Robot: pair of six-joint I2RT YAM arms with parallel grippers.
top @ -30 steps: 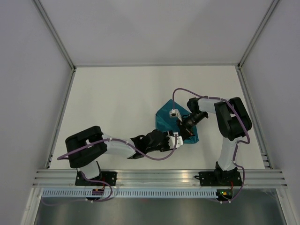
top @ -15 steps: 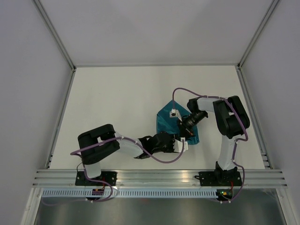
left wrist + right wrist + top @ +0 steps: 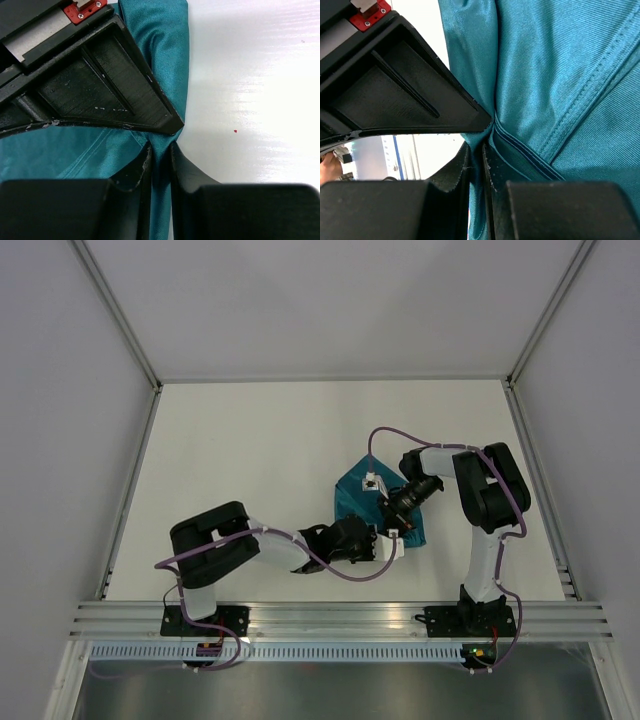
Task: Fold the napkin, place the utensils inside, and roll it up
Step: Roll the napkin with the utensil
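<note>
The dark teal napkin (image 3: 352, 490) lies bunched on the white table, right of centre, partly hidden under both wrists. My left gripper (image 3: 388, 543) reaches in from the left at its near edge. In the left wrist view a raised fold of the napkin (image 3: 165, 50) runs up between the two fingertips, so the left gripper (image 3: 160, 162) is shut on it. My right gripper (image 3: 393, 517) comes in from the right, just beyond the left one. It is shut on a hemmed fold of the napkin (image 3: 560, 75), pinched at the right gripper (image 3: 482, 160). There are no utensils on the table.
Bare white table (image 3: 250, 460) spreads to the left of and behind the cloth, bounded by grey walls. A metal rail (image 3: 340, 615) carrying both arm bases runs along the near edge. A tiny red speck (image 3: 235, 131) sits on the table beside the fold.
My left gripper has slid a little right and toward the near edge of the napkin, and its jaws have shut on a fold. The right gripper has kept its grip and place.
</note>
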